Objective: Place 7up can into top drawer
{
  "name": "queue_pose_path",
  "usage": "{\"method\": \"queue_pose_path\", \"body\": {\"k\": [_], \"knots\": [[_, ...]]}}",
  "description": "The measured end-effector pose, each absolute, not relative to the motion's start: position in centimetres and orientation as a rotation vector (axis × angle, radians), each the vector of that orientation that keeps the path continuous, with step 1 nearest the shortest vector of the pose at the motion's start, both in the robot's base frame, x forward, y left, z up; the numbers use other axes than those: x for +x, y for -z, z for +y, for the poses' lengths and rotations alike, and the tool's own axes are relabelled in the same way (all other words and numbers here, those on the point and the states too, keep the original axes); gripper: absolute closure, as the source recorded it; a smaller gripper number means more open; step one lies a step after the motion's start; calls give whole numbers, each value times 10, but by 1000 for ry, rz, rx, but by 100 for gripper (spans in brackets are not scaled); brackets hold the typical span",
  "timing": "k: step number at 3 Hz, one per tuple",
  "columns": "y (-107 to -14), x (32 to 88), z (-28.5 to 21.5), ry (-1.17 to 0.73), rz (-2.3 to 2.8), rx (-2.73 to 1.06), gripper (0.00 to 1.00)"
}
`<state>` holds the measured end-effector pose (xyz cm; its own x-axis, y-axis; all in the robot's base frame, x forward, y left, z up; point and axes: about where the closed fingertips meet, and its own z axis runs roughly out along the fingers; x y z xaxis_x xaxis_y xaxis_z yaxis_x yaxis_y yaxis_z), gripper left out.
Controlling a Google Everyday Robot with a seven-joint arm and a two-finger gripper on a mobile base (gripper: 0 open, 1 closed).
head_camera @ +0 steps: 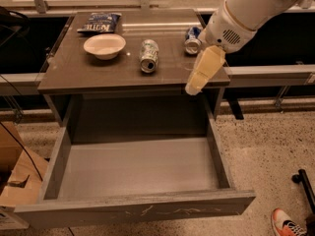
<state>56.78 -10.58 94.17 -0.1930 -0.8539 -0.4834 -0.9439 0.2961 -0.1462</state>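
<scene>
Gripper [194, 86] at the desk's [74, 75] front right corner: a cream-coloured piece slanting down towards 7 o'clock from the big white arm [246, 11], its tip crossing the desk's front edge. How the jaws stand, I cannot tell from this angle. Nothing can be seen in their hold.

Now the 7up can [149, 56]. It lies on its side about mid-desk, shiny top turned towards 6 o'clock, facing the front. It sits at 10 o'clock from the gripper, clearly apart from it.

At the 7up can's 9 o'clock, near but not touching, stands a white bowl [104, 45], upright. At 12 o'clock from the bowl a blue chip bag [99, 22] lies flat by the desk's back edge. Over at 2 o'clock from the 7up can a blue can [193, 40] lies on its side, just beside the arm's rounded white housing.

Below the desk, towards 6 o'clock, the drawer [98, 211] stands wide open, flat grey bottom in plain sight, front panel scratched.

On the speckled floor, a shoe [287, 225] sits at the 5 o'clock corner and brown cardboard [17, 181] lies at 8 o'clock, left of the drawer.
</scene>
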Motion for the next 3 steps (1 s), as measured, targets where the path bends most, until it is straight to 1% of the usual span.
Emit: {"method": "queue_pose_path", "body": {"k": [1, 2, 3], "knots": [[-943, 569, -105, -251, 2090, -1599, 0], [-933, 579, -93, -275, 2105, -1541, 0], [-922, 596, -71, -289, 2095, -1466, 0]]}}
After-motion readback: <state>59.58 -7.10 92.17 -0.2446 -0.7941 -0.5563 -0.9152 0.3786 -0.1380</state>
